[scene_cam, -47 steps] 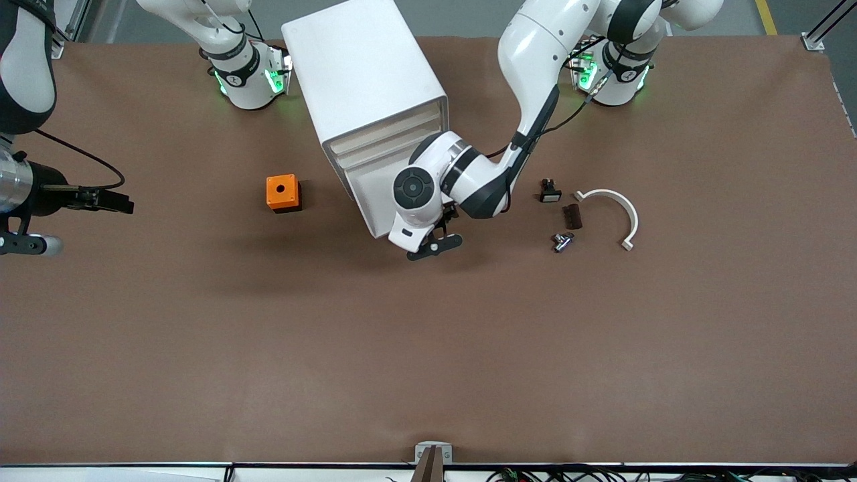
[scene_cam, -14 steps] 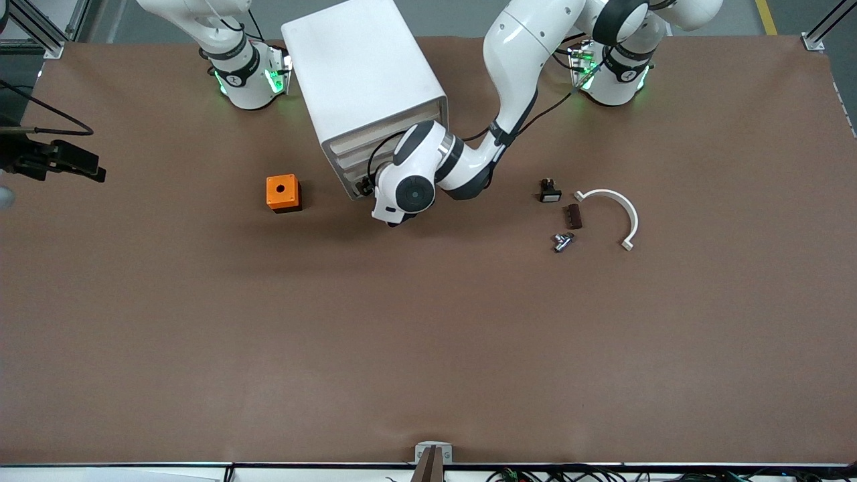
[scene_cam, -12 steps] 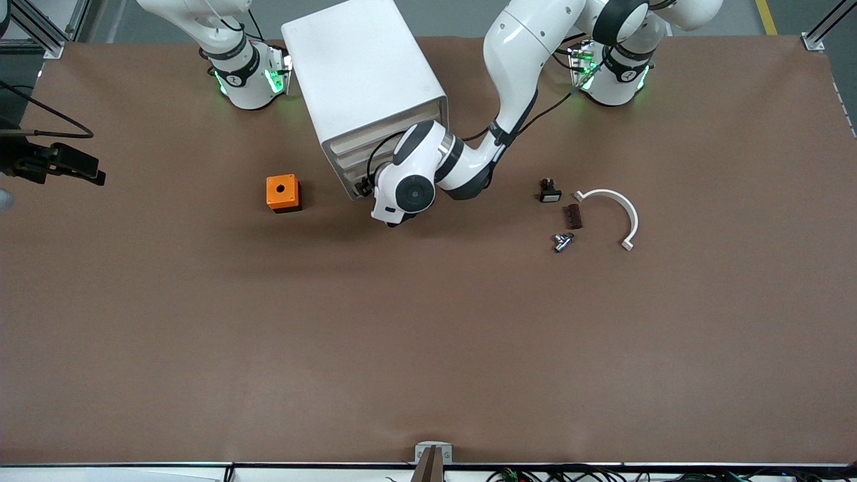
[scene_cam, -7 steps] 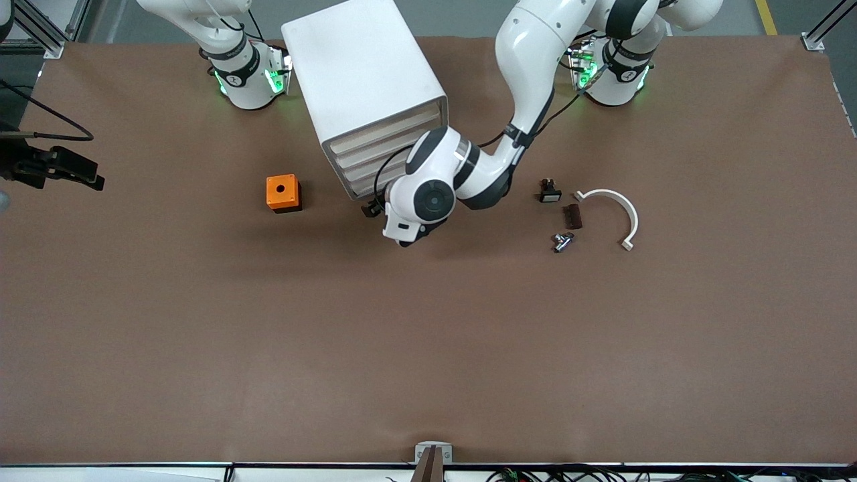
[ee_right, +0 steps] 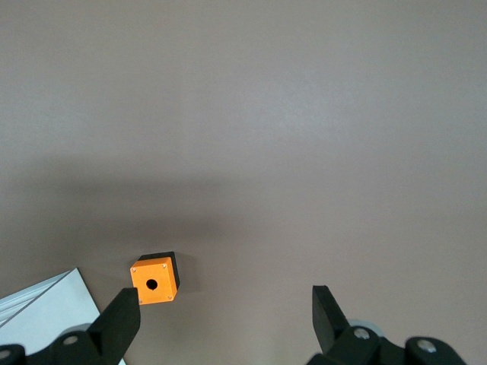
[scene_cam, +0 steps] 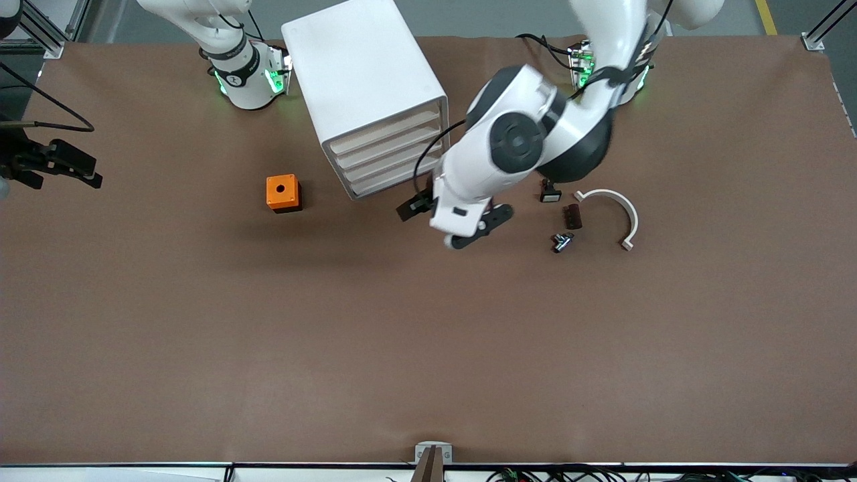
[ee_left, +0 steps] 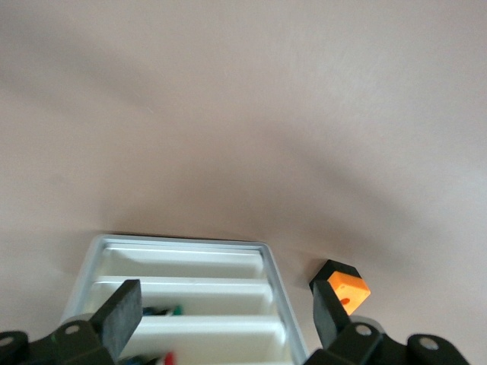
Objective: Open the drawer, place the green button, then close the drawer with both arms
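Orange cube [scene_cam: 282, 193], white curved bracket [scene_cam: 614, 213], table [scene_cam: 428, 348].

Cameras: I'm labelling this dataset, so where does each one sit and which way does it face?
Front view: high across the table, looking down toward both bases; the left arm, right arm, cabinet and box show.
Left wrist view: on the left arm's wrist, facing the cabinet front; the open left hand shows.
Right wrist view: on the right arm's wrist, looking down on the table; the open right hand shows.
Shared: both wrist views catch the box and the cabinet.
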Controlling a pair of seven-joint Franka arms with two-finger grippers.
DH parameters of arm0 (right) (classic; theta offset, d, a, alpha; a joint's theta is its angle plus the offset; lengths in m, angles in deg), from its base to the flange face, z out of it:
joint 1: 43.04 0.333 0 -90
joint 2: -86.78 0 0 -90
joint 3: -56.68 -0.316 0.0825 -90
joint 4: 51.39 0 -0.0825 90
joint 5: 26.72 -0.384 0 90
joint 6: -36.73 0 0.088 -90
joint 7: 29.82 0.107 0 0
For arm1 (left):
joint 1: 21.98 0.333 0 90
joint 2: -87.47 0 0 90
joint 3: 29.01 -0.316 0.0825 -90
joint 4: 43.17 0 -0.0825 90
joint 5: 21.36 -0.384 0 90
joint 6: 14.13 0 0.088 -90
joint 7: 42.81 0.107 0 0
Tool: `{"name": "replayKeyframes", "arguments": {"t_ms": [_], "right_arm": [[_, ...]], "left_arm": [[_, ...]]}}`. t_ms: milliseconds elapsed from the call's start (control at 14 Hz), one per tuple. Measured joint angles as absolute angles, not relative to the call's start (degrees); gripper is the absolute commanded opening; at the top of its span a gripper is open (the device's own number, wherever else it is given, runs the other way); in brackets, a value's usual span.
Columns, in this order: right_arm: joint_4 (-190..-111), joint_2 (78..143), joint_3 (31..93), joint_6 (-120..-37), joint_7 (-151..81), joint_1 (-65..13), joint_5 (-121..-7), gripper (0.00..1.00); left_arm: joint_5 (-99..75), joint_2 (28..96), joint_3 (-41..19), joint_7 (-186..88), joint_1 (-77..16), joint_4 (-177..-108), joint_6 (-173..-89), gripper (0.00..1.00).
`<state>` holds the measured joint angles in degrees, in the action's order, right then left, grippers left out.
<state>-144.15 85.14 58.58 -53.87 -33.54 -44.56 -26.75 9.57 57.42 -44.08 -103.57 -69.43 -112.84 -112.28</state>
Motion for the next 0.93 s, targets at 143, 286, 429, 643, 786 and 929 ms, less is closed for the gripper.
{"name": "replayKeyframes", "arguments": {"t_ms": [143,286,429,643,786,929], "right_arm": [[-146.07,83.86,58.59,-55.06,-33.65,-44.61,-26.75,1.00],[-146.92,83.19,58.58,-55.45,-33.67,-44.61,-26.75,1.00],[-147.15,83.03,58.59,-55.52,-33.66,-44.62,-26.76,1.00],[-147.21,82.95,58.59,-55.54,-33.58,-44.64,-26.76,1.00],[-147.24,82.88,58.60,-55.50,-32.60,-44.64,-27.03,1.00],[-147.27,82.87,58.60,-55.47,-31.55,-44.65,-27.39,1.00]], "left_arm": [[9.04,62.08,-44.24,-98.58,-65.00,-112.93,-106.55,0.99],[8.80,65.79,-44.36,-92.43,-60.09,-113.14,-99.72,0.99],[5.79,68.45,-44.37,-85.86,-55.74,-113.58,-94.03,0.99],[-1.67,71.10,-44.34,-77.29,-52.46,-114.39,-87.79,0.99],[-4.34,72.31,-44.34,-71.53,-49.44,-114.96,-85.01,0.99],[-8.06,74.12,-44.35,-64.71,-46.07,-117.02,-83.99,0.99]]}}
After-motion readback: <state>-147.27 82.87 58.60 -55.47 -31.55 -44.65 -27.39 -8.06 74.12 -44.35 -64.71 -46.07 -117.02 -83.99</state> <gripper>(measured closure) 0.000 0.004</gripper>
